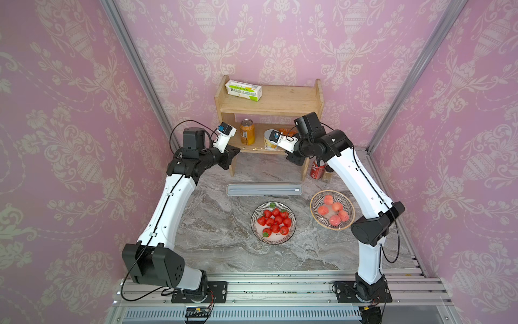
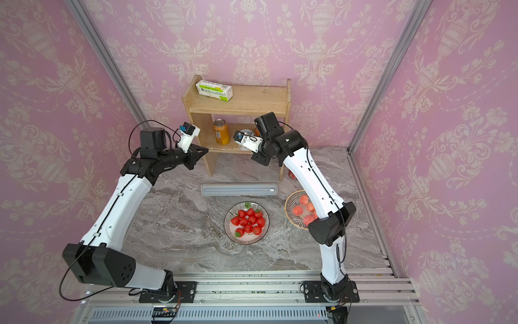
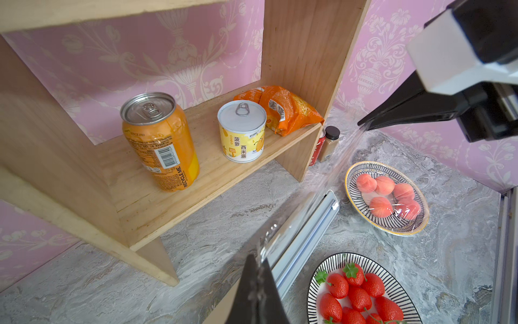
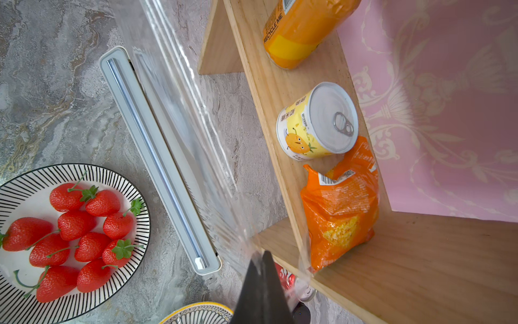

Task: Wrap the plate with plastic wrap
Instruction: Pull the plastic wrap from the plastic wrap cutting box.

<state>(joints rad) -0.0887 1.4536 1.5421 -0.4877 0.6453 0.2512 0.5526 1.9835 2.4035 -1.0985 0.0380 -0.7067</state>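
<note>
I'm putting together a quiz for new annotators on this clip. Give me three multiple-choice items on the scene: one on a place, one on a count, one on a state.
1. The white-and-green carton lies:
A) on top of the wooden shelf
B) on its lower board
C) under it

2. How many peaches are on the yellow-rimmed plate?
A) two
B) five
C) eight

3. The left gripper and right gripper are:
A) both open
B) both shut on the plastic wrap
C) shut on nothing

Key:
1 A, the carton sits on the top board in both top views.
2 B, five peaches show in the left wrist view.
3 B, each wrist view shows closed jaws pinching the plastic wrap.
</note>
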